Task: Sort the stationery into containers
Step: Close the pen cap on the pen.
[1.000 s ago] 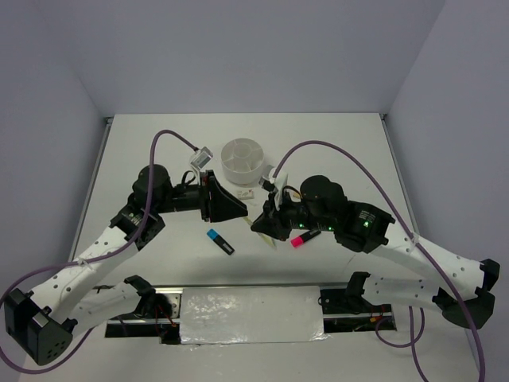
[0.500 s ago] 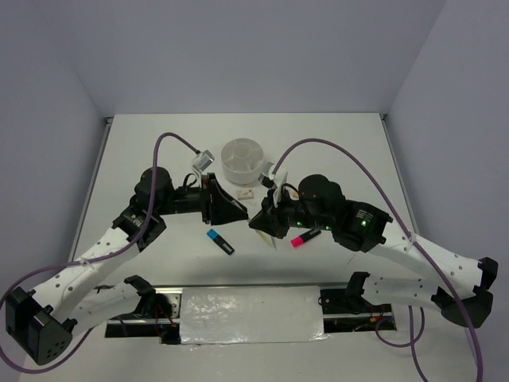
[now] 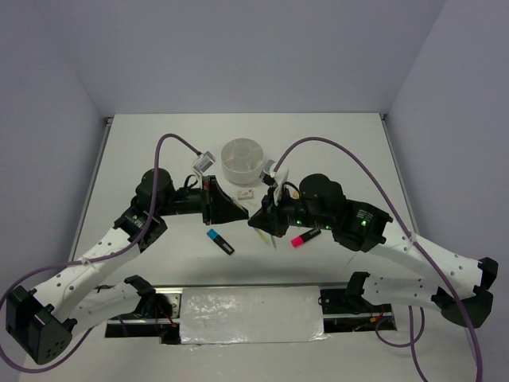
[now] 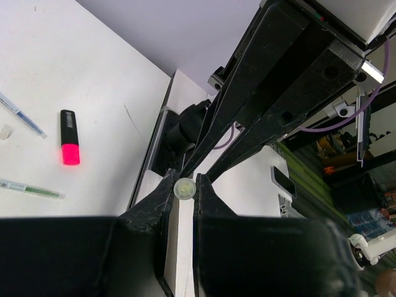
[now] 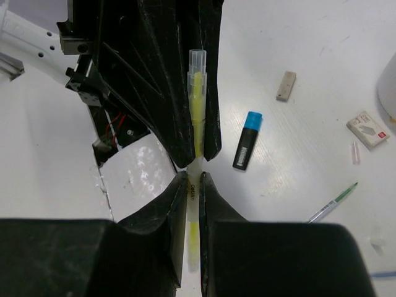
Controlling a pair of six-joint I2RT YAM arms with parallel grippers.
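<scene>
Yellow thin pen point(image 5: 195, 105) with clear cap sits pinched between left gripper point(image 4: 184, 187) and right gripper point(image 5: 193, 183)

Surroundings: work surface and enclosure

A white table point(image 3: 159, 143) carries the scene, enclosed on three sides by plain pale grey-lavender walls point(image 3: 238, 56). A small metal fitting point(image 3: 107, 120) sits at each far corner of the table. At the near edge lies a flat rectangular panel point(image 3: 250, 314) with a wrinkled, reflective covering. In the left wrist view, a small white-edged flat device point(image 4: 283, 183) lies beyond the table's edge. The clutter behind it is too blurred to identify.
</scene>
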